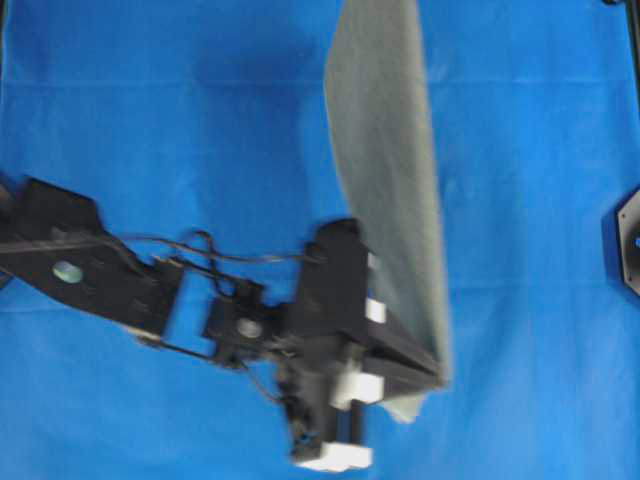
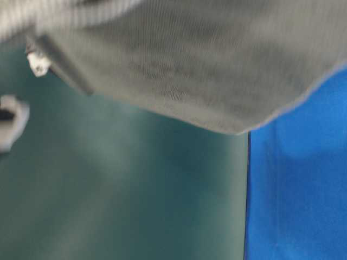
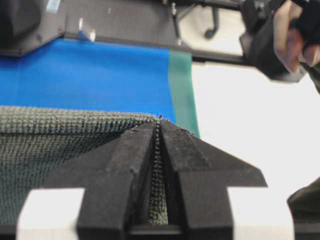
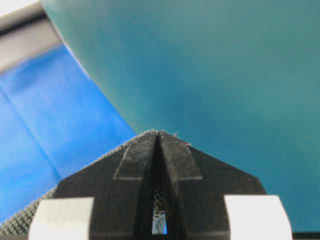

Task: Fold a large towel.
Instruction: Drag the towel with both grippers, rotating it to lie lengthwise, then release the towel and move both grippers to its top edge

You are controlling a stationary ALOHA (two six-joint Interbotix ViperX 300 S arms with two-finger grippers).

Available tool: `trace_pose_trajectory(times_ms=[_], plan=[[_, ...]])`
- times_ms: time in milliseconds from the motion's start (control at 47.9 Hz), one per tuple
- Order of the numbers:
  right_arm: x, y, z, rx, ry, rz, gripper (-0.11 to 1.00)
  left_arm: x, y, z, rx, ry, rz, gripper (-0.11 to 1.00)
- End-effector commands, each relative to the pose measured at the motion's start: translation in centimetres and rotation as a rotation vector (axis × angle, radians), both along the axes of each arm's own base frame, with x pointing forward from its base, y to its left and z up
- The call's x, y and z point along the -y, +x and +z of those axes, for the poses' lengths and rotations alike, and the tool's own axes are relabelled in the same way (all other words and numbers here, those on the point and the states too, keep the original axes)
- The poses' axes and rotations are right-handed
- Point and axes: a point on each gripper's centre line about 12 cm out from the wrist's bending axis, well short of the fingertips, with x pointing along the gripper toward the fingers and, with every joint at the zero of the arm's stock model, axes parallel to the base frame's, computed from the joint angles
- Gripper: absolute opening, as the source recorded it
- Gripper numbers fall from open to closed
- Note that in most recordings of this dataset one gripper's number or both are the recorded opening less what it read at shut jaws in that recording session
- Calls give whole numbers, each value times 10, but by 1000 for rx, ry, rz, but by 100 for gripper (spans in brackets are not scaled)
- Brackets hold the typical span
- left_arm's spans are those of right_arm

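Large towel edge pinched btwn L fingers & R fingers.

Grey-green towel lifted on edge above blue cloth. Gripped low by a black gripper. Blurred.

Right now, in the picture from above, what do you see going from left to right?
Black robot arm → gripper pinching the towel's edge → grey-green towel lifted off the blue cloth → dark robot base at the right edge.
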Motion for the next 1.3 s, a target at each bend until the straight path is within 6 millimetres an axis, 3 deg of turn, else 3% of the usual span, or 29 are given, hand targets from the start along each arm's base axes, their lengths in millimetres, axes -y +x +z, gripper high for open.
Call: trace_pose_trajectory(times_ms=[0, 209, 355, 460, 627, 856, 940, 1086, 1274], plan=[[2, -32, 9, -10, -11, -76, 2, 35, 14, 18, 82, -27, -56, 2], [-32, -78, 17, 5, -20, -109, 2, 66, 60, 1, 114, -55, -71, 2], [-35, -84, 19, -5, -27, -120, 2, 83, 63, 5, 131, -69, -95, 2], [-21, -66, 1, -68, 15, -120, 2, 88, 50, -11, 63, -73, -105, 2], [5, -16, -43, -190, 89, -80, 2, 89, 3, -50, -79, -208, -74, 2], [17, 61, -86, -272, 113, 30, 2, 66, -71, -114, -255, -372, 10, 2], [18, 85, -99, -289, 112, 63, 2, 57, -88, -134, -315, -382, 38, 2], [17, 107, -114, -329, 90, 107, 2, 49, -104, -155, -375, -354, 56, 2], [17, 115, -117, -349, 42, 151, 2, 41, -109, -161, -399, -303, 58, 2]])
